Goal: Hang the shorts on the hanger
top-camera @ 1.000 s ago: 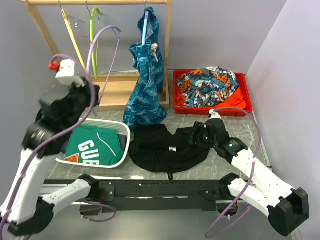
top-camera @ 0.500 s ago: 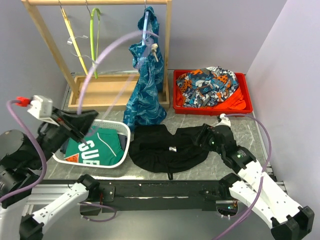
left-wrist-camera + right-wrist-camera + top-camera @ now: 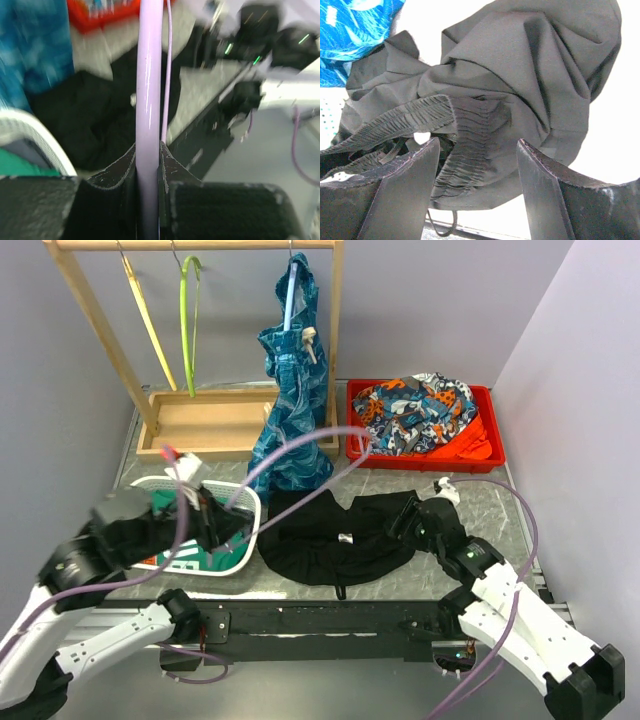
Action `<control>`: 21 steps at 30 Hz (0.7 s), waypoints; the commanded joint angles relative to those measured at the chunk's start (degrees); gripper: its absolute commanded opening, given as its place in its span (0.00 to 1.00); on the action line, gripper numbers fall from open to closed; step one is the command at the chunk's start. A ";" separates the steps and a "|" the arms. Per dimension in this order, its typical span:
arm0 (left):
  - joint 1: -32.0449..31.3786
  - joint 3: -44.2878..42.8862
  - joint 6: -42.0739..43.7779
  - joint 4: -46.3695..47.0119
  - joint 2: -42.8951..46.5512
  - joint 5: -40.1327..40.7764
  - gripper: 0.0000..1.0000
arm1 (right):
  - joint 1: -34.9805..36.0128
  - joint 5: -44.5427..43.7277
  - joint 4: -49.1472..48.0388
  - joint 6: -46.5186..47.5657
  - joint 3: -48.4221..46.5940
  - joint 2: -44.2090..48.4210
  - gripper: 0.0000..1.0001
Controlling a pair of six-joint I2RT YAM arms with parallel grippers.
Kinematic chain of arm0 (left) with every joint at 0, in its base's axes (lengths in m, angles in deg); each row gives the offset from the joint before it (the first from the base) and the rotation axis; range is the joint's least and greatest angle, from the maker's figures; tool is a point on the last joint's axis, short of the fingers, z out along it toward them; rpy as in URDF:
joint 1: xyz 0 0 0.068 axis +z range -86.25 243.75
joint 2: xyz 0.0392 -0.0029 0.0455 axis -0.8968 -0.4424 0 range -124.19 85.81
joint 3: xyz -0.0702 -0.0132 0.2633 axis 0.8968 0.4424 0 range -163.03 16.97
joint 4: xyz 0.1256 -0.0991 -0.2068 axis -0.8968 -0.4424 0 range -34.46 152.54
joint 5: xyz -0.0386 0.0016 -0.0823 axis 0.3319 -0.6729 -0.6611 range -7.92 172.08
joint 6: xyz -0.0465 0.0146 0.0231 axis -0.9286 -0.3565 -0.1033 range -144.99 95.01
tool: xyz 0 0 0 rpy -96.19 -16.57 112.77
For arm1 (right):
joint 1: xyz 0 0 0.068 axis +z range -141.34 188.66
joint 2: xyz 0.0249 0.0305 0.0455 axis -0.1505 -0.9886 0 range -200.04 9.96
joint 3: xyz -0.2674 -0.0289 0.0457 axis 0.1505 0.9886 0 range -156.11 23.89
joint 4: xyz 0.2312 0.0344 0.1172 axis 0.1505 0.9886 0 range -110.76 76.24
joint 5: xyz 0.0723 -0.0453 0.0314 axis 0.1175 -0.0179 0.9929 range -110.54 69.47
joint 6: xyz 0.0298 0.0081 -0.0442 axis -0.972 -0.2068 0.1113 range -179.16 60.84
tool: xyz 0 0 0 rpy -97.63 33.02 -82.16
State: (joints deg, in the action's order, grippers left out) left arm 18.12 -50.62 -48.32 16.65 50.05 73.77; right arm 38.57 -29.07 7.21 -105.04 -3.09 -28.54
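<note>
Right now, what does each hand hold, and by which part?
The left hand grips the hanger by one thin plastic bar. The right hand holds nothing: it is open, straddling the waistband of the shorts.

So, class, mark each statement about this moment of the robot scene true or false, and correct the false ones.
1. The left jaws are shut on the lavender hanger. True.
2. The black shorts hang from the wooden rack. False: they lie crumpled on the table; the teal garment is what hangs on the rack.
3. The right jaws stand open just above the shorts' gathered waistband. True.
4. The red bin holds nothing. False: orange-and-blue patterned clothes are piled in it.
</note>
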 commanded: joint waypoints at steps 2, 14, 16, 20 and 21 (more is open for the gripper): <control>-0.16 6.59 -3.73 0.36 2.63 -4.95 0.01 | 2.08 -4.12 -2.65 -2.19 0.26 0.62 0.68; -0.25 14.15 -7.08 -1.83 3.34 -7.42 0.01 | 3.84 -5.70 -5.90 -1.84 -0.88 -4.12 0.47; -0.25 14.85 -6.82 -1.57 3.07 -7.94 0.01 | 4.19 -6.31 -5.64 -1.31 -1.93 -5.88 0.43; -0.52 14.59 -6.20 -1.40 1.76 -7.59 0.01 | 5.24 -7.46 -5.47 -1.22 -2.81 -7.38 0.30; -0.60 14.68 -5.94 -0.87 1.58 -7.85 0.01 | 5.42 -7.55 -5.47 -1.13 -3.07 -7.55 0.26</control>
State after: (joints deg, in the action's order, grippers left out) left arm 17.97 -35.28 -54.64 11.21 52.12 67.73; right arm 42.89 -33.83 3.65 -106.40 -3.20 -35.58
